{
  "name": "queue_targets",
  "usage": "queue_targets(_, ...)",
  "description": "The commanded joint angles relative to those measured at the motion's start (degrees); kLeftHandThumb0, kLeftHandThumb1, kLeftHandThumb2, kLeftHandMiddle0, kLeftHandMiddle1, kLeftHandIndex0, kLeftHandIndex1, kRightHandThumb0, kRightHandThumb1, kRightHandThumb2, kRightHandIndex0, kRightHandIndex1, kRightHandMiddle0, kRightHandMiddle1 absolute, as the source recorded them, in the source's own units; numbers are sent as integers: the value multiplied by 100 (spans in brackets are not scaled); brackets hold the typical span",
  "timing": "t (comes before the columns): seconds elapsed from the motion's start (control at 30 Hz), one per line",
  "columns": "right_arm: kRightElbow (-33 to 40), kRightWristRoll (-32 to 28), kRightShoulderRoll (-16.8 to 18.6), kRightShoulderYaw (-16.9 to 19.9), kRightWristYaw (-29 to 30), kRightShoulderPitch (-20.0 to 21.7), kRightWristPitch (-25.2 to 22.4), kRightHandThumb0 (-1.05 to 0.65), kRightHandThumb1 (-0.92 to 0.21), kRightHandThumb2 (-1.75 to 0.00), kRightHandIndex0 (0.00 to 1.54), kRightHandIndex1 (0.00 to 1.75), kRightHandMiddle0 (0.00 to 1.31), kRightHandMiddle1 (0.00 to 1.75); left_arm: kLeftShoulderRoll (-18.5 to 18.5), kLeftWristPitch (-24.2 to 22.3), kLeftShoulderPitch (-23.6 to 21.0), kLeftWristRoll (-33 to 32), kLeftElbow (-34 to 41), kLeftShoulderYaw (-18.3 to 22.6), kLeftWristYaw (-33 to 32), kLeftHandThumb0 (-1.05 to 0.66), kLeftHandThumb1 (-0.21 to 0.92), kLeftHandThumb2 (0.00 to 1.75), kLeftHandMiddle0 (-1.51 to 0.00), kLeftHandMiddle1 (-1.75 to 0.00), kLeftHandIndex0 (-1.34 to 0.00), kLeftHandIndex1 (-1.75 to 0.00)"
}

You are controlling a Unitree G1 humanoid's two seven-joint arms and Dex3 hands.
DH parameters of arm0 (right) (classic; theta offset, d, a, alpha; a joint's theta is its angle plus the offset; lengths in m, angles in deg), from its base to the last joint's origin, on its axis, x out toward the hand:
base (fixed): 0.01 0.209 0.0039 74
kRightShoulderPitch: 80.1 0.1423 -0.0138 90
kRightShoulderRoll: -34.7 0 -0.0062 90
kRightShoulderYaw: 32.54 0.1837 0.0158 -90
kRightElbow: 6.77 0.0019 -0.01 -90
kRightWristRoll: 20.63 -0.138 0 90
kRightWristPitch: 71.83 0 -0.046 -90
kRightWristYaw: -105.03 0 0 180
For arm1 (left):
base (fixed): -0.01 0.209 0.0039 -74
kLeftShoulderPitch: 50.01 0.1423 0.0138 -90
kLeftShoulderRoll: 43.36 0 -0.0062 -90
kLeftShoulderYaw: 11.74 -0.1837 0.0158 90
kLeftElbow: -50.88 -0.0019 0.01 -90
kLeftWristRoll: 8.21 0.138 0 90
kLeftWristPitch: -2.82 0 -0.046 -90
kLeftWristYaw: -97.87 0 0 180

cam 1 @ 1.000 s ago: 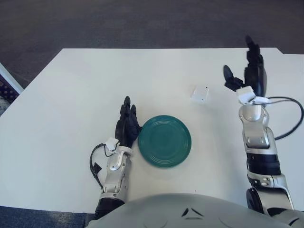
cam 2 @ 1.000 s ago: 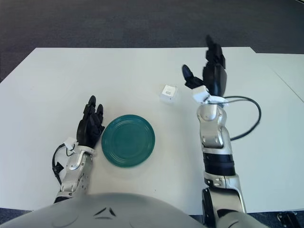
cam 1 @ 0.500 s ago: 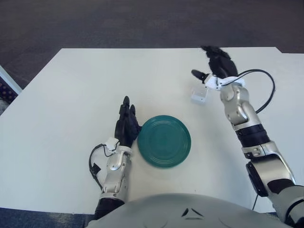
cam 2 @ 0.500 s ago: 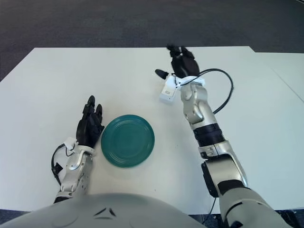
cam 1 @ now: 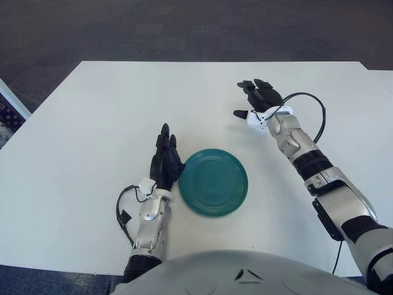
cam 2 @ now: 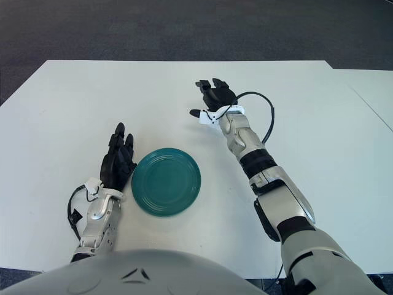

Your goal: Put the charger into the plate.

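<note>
The white charger (cam 1: 253, 121) lies on the table behind and to the right of the green plate (cam 1: 213, 182); only a sliver of it shows under my right hand (cam 1: 253, 101). That hand hovers directly over the charger with its dark fingers spread and the thumb out to the left, holding nothing. Nothing lies in the plate. My left hand (cam 1: 164, 146) shows just left of the plate's rim with its fingers stretched straight, idle.
The white table (cam 1: 92, 123) runs well to the left and back; its far edge (cam 1: 184, 62) meets dark carpet. A black cable (cam 1: 318, 115) loops out from my right wrist. A second table surface shows at the far right (cam 2: 374, 92).
My right hand has swung down from upright at the right, moved left and lowered over the charger, now covering most of it. The charger, plate and left hand stay put.
</note>
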Motion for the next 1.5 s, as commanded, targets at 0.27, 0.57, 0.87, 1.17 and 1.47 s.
queue_targets(0.27, -883, 9, -107, -178, 339, 220, 366, -91, -92, -70, 9, 1, 0, 40, 196, -205, 95, -84, -273, 58, -18, -105, 92, 86, 0, 0, -1, -2)
queue_targets(0.57, -1298, -23, -34, -241, 458, 287, 332, -93, -92, -73, 12, 1, 0, 44, 251, -112, 109, -222, -345, 86, 15, -105, 92, 85, 0, 0, -3, -3)
queue_targets(0.87, -1810, -98, -17, -231, 478, 451, 363, -96, -92, -77, 15, 1, 0, 47, 272, -174, 74, -391, -331, 83, 43, -105, 92, 84, 0, 0, -3, -3)
queue_targets(1.17, -2363, -156, 17, -245, 518, 691, 443, -96, -92, -79, 15, 1, 0, 47, 171, -263, 54, -283, -352, 83, 45, -105, 92, 85, 0, 0, -2, -3)
queue_targets(1.47, -2782, -187, 88, -271, 471, 838, 483, -96, -92, -77, 16, 1, 0, 49, 135, -468, 117, -311, -184, 38, 122, -105, 92, 84, 0, 0, -1, -3)
